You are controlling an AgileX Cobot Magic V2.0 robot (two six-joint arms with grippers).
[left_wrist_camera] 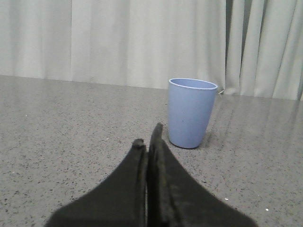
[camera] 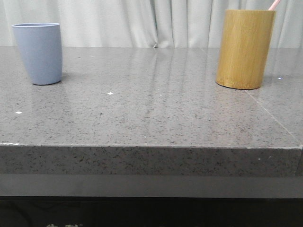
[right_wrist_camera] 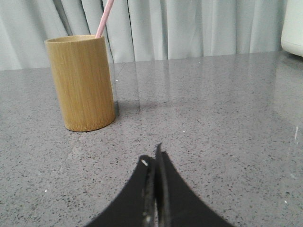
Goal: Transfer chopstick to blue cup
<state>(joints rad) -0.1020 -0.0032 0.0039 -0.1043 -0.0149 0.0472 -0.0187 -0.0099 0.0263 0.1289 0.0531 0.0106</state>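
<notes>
L gripper (left_wrist_camera: 147, 137), black w/ two tapered fingers, sits low over the grey speckled stone tabletop (camera: 151, 113) in the left wrist view – its fingers are pressed together, no gap to speak of, nothing between them. Just beyond the fingertips and a little to one side stands the matte light-blue tapered cup (left_wrist_camera: 190, 112), upright, mouth open, no handle. It's near the gripper but clearly apart from it, not touching. Behind the cup hangs a pale pleated curtain (left_wrist_camera: 118, 42).

R gripper (right_wrist_camera: 155, 156), same black tapered build, is also closed up tight in the right wrist view, tips meeting, holding nothing. It hovers low above the same grey surface. Further out and off to one side is the tall tan bamboo cylinder holder (right_wrist_camera: 83, 82), upright on the table, well apart from the fingers. A thin pale pink chopstick (right_wrist_camera: 104, 19) sticks out of its mouth, leaning at an angle, upper end running out of view. At the far edge of that view there's a bit of a white rounded object (right_wrist_camera: 293, 26) – can't tell what it is.

Front view: the blue cup (camera: 39, 53) stands at far left of the table, the bamboo holder (camera: 245, 48) at far right, the two well apart w/ bare tabletop between. The chopstick's tip (camera: 274, 4) just shows above the holder's rim, tilted rightward – so it's in the holder, not in the blue cup. Table's front edge runs straight across, dark below.
</notes>
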